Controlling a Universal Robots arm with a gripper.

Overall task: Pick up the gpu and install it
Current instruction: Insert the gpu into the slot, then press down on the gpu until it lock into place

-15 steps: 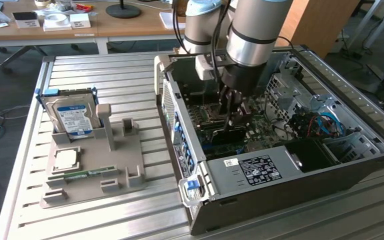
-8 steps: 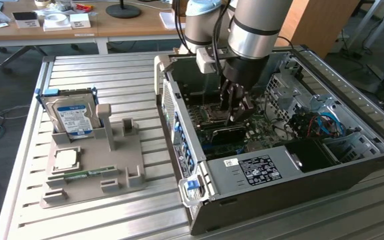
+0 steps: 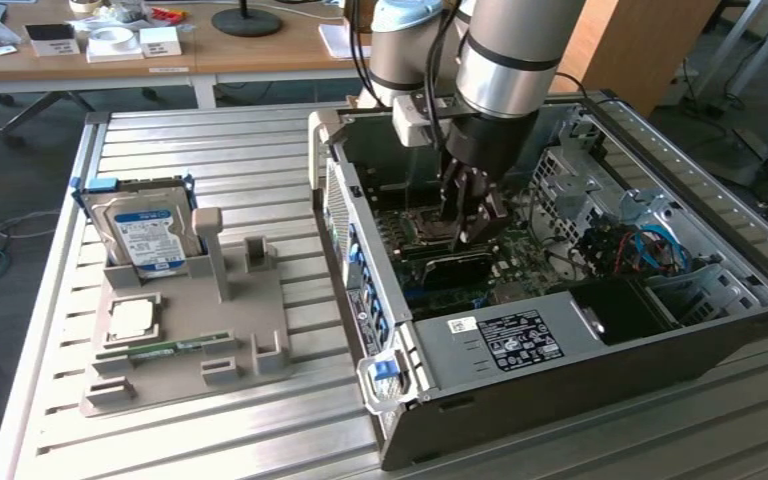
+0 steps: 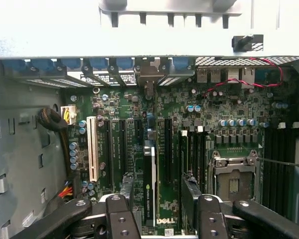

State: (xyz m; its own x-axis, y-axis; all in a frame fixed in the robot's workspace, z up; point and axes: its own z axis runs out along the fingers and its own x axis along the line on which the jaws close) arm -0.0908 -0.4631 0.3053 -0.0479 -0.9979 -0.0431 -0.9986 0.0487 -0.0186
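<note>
The gpu stands on edge in a motherboard slot inside the computer case, its dark face with a small green logo turned toward the wrist camera. My gripper is open just above it, one finger on either side, and both black fingertips stand apart from the card. In the exterior view the gripper reaches down into the open case, over the dark card on the green motherboard.
On the exterior view's left a grey holder tray carries a blue-labelled hard drive, a square processor chip and a narrow green memory stick. The case walls, drive cage and red and blue cables hem in the arm.
</note>
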